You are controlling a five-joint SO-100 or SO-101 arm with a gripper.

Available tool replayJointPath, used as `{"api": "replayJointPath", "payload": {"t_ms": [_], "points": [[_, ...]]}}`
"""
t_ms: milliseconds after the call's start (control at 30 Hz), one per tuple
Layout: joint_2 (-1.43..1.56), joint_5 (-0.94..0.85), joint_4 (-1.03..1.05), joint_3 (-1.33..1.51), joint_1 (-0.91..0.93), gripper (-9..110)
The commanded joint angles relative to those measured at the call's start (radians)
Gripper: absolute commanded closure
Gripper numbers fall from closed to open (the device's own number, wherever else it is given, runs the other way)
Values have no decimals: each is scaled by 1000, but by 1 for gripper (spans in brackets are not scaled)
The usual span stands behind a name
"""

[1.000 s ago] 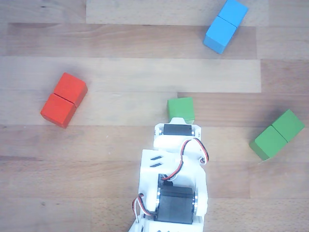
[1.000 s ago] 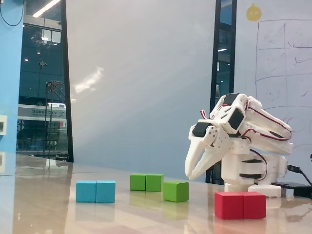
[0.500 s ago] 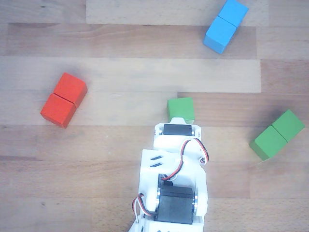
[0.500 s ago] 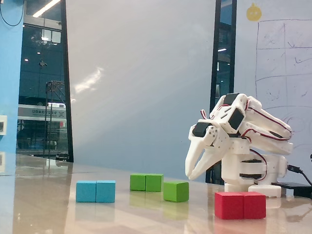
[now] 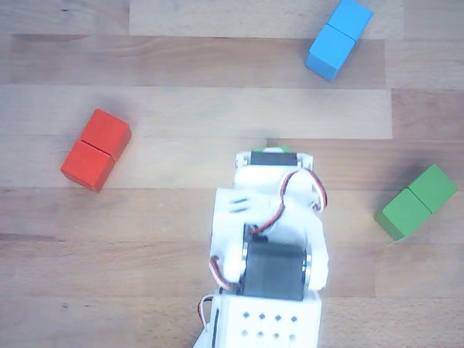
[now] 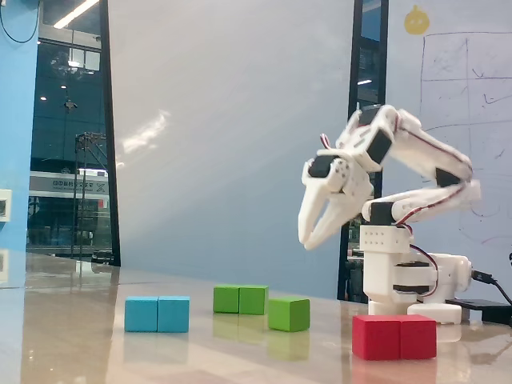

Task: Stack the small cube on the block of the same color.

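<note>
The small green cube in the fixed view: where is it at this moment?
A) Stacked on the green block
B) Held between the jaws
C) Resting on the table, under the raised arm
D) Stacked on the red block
C: in the fixed view the small green cube sits on the table beside the green block, and the gripper hangs above it with nothing between its jaws.

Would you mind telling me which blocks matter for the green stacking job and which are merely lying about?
Needed:
small green cube
green oblong block
gripper, raised above the table, empty

Lying about:
blue oblong block
red oblong block
</note>
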Motion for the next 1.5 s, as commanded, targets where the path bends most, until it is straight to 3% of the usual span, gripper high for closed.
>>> {"api": "replayJointPath", "payload": {"t_ms": [0, 400, 1067, 1467], "points": [[-206, -12, 11, -218, 0, 101], [-623, -12, 11, -403, -6, 101], [-775, -14, 181, -474, -71, 101], [-776, -14, 181, -472, -60, 80]]}}
